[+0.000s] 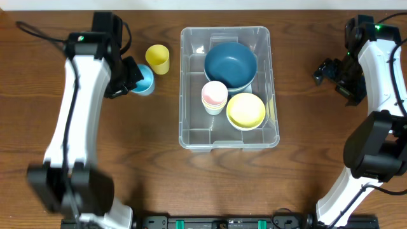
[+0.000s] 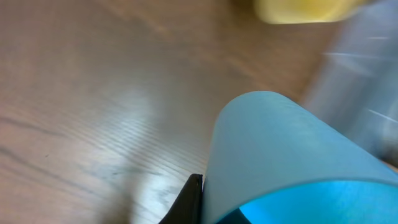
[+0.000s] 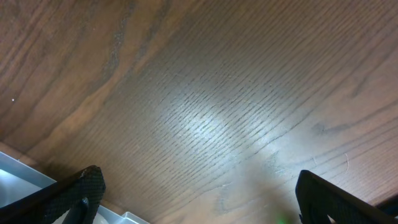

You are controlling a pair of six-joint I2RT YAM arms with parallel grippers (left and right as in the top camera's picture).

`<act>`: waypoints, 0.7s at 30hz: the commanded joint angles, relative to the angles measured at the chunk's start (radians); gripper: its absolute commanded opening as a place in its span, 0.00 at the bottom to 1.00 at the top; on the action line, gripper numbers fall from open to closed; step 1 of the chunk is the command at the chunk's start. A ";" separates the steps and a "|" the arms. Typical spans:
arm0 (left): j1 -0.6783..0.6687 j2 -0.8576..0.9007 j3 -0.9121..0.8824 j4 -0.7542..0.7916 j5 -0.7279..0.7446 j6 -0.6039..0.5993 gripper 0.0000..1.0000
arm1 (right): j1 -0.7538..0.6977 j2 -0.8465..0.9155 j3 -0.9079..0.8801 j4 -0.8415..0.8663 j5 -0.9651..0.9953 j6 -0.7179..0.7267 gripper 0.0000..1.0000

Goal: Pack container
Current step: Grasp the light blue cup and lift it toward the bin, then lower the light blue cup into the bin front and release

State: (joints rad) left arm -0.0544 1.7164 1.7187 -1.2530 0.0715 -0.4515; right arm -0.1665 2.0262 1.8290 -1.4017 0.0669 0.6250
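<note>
The container (image 1: 186,89), a large clear bin, stands at the table's middle. It holds a dark blue bowl (image 1: 230,63), a pink-and-white cup (image 1: 214,95) and a yellow bowl (image 1: 246,110). To its left, my left gripper (image 1: 135,77) is shut on a light blue cup (image 1: 145,81). In the left wrist view the light blue cup (image 2: 280,149) fills the lower right, with one dark finger (image 2: 189,202) pressed against its side. My right gripper (image 1: 331,72) hangs open over bare wood to the right of the bin, its fingers (image 3: 81,193) wide apart with nothing between them.
A yellow cup (image 1: 158,58) stands upright between the blue cup and the bin's far left corner, and the yellow cup (image 2: 305,9) is blurred in the left wrist view. The bin's rim (image 3: 25,171) shows at the right wrist view's lower left.
</note>
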 commanded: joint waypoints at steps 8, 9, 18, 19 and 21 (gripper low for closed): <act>-0.308 -0.139 0.014 0.075 0.051 -0.019 0.06 | 0.001 -0.016 -0.001 -0.001 0.004 0.018 0.99; -0.334 -0.130 0.011 0.084 0.051 -0.029 0.06 | 0.001 -0.016 -0.001 -0.001 0.004 0.018 0.99; -0.442 -0.004 0.004 0.164 0.051 -0.032 0.06 | 0.003 -0.016 -0.001 -0.001 0.004 0.018 0.99; -0.445 0.008 0.004 0.169 0.051 -0.032 0.06 | 0.003 -0.016 -0.001 -0.001 0.004 0.018 0.99; -0.448 0.029 0.004 0.171 0.051 -0.032 0.06 | 0.003 -0.016 -0.001 -0.001 0.004 0.018 0.99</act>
State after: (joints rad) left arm -0.4992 1.7256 1.7283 -1.0855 0.1253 -0.4744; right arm -0.1665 2.0262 1.8290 -1.4017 0.0666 0.6250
